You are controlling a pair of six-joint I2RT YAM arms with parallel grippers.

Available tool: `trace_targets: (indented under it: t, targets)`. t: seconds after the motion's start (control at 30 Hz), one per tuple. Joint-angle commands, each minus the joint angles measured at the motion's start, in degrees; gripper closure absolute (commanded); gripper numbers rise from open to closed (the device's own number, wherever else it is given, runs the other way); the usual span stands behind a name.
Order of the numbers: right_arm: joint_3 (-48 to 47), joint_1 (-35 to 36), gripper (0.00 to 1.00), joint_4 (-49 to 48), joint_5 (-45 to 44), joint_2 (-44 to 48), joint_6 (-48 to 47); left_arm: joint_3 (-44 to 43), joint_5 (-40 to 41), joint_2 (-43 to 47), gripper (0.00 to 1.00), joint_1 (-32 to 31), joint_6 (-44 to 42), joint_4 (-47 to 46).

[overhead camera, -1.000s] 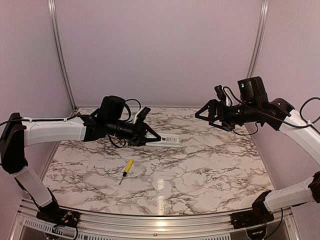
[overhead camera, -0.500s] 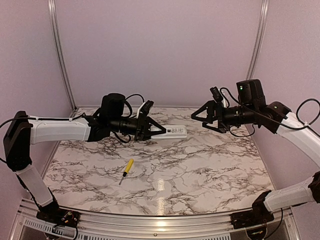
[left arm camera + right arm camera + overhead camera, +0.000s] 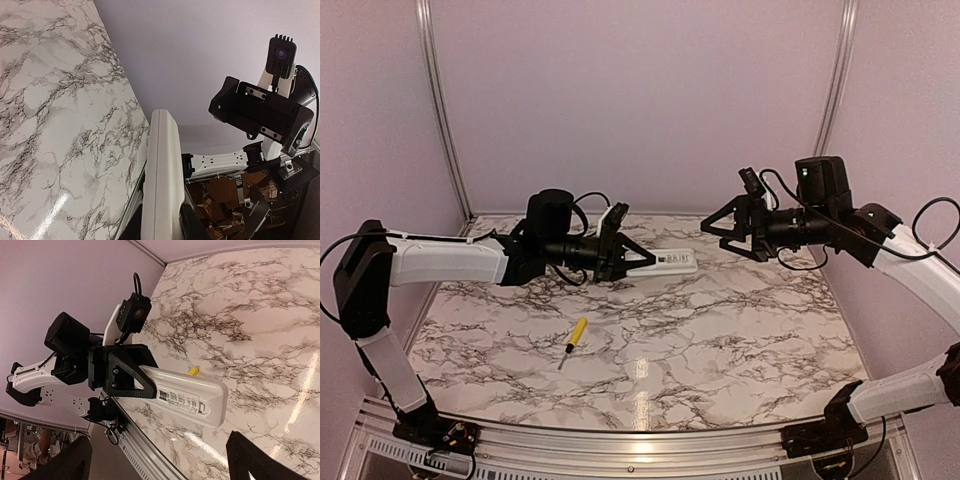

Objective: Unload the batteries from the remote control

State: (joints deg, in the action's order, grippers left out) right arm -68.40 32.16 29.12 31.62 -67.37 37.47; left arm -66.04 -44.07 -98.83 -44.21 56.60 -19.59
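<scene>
Setup: two arms face each other above the far half of the tabletop (image 3: 740, 330).

Left fingers (image 3: 620, 262): closed narrow on one end of the remote control (image 3: 672, 262). The remote is clear of the tabletop, roughly level, about midway between the left and right edges and nearer the far edge. Its free end points toward the right arm. Judgement: the hold is on the end so that most of the body sticks out for the other arm to work on.

Right fingers (image 3: 713, 225): spread wide, holding nothing, apart from the remote's free end and aimed at it. In the right wrist view both fingers (image 3: 67, 465) sit at the lower corners of the frame with the remote (image 3: 187, 395) between them and further off.

Remote face toward the right wrist camera: a printed label and a panel with a small latch near the free end, probably the battery cover (image 3: 197, 402), and it looks shut. The left wrist view shows only the remote's plain narrow side (image 3: 162, 170).

Batteries: not visible in any view; judged to be inside, behind the cover. Task at an early step, nothing unloaded yet.

Screwdriver (image 3: 574, 338): yellow handle, lying on the tabletop left of centre, toward the near edge, well apart from both arms.

Risk (judgement): pushing on the free end could lever the remote in the left fingers' end grip.
</scene>
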Motion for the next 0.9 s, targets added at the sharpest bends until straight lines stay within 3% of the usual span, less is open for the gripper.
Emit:
trace_targets:
  t: [0.0, 0.87]
  targets:
    - [-0.3, 0.2, 0.08, -1.6, -1.5, 1.0, -0.9, -0.4, 1.7, -0.8, 1.00, -0.5, 2.0, -3.2]
    - [-4.7, 6.2, 0.10, 2.0, -9.7, -3.9, -3.0, -2.2, 9.4, -1.1, 1.00, -3.7, 4.8, -2.4]
